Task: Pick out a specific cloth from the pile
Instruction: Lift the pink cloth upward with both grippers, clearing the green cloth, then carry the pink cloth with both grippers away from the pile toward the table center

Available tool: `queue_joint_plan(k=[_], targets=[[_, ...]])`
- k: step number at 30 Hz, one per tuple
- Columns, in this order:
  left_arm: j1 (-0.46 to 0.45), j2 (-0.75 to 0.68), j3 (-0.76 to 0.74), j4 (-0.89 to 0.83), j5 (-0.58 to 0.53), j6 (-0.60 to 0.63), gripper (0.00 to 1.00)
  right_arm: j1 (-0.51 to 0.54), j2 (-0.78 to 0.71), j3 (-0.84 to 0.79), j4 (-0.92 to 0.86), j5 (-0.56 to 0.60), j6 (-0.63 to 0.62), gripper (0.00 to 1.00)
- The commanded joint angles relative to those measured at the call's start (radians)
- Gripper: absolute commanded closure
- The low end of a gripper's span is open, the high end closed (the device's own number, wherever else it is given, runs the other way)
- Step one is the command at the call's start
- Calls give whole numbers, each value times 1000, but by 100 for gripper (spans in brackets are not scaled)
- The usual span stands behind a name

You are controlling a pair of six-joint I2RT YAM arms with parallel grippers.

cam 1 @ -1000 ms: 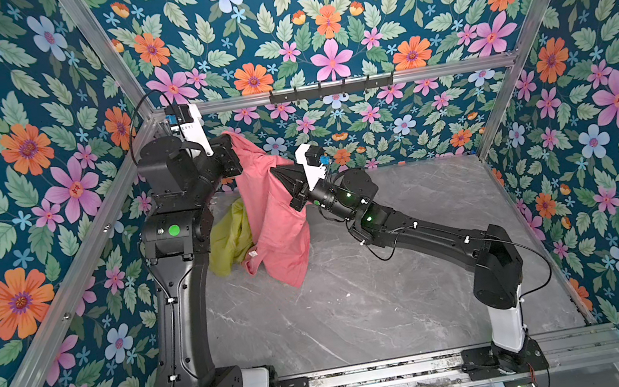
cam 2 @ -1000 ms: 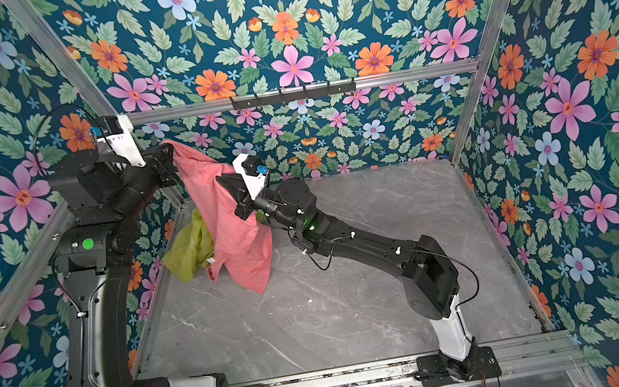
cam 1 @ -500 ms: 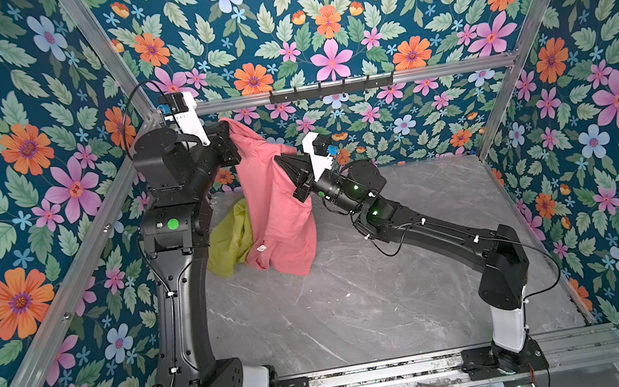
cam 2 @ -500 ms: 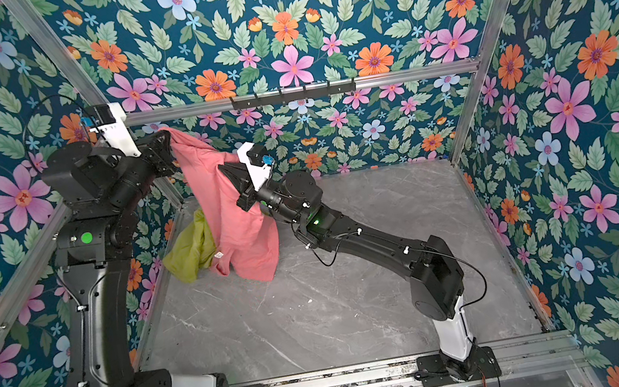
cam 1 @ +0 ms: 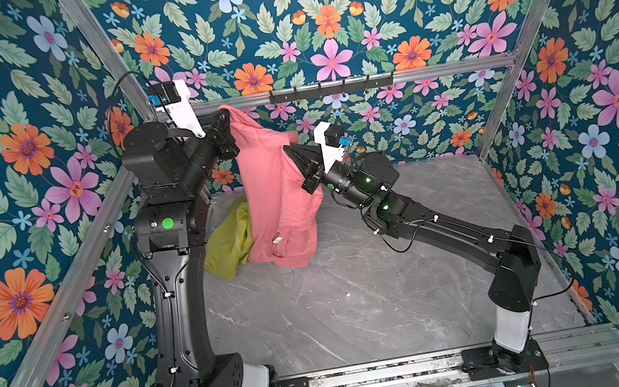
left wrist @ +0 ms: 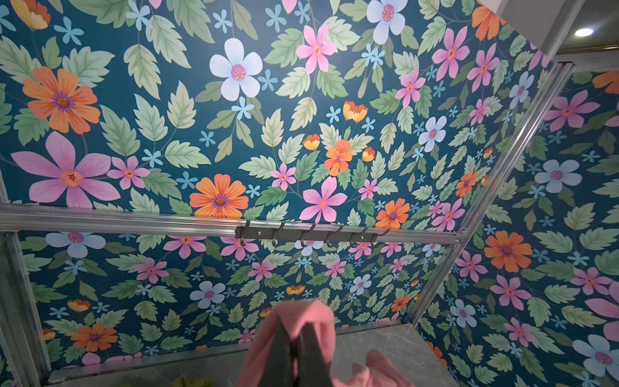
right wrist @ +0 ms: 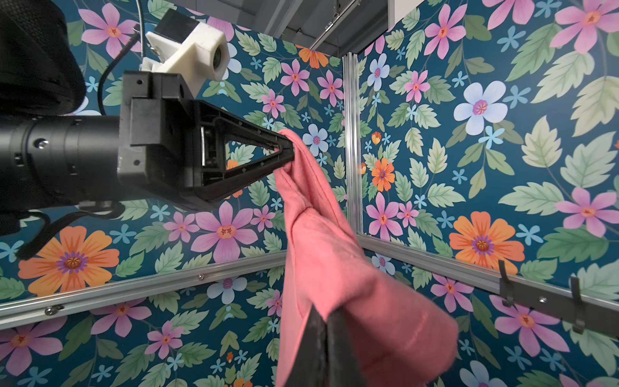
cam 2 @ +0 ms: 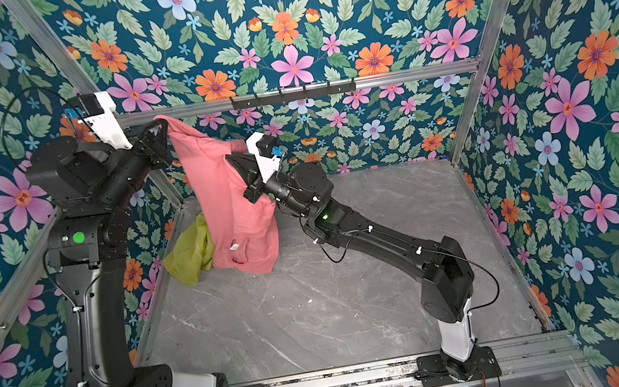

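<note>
Cloth [cam 1: 278, 191] | hangs at back-left over the counter [cam 1: 358, 300], beside the yellow-green garment [cam 1: 231, 240] | left fingers [right wrist: 254, 132] clamped on its top corner, right fingers [cam 1: 298, 157] clamped on a lower fold, probably to lift it clear of the pile | unclear whether its hem touches the counter; anything behind it is hidden
</note>
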State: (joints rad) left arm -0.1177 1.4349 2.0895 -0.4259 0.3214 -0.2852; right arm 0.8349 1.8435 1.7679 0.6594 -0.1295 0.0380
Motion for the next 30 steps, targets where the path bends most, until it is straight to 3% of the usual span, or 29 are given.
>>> queue_joint_plan(k=[1, 19, 30], targets=[[0, -1, 9, 113, 27, -26, 100, -3, -21, 2, 34, 1, -19, 100], [-10, 24, 48, 166, 153, -60, 100, -46, -92, 43, -65, -26, -76, 100], [-163, 21, 4, 180, 131, -1, 100, -79, -166, 4, -92, 7, -98, 100]])
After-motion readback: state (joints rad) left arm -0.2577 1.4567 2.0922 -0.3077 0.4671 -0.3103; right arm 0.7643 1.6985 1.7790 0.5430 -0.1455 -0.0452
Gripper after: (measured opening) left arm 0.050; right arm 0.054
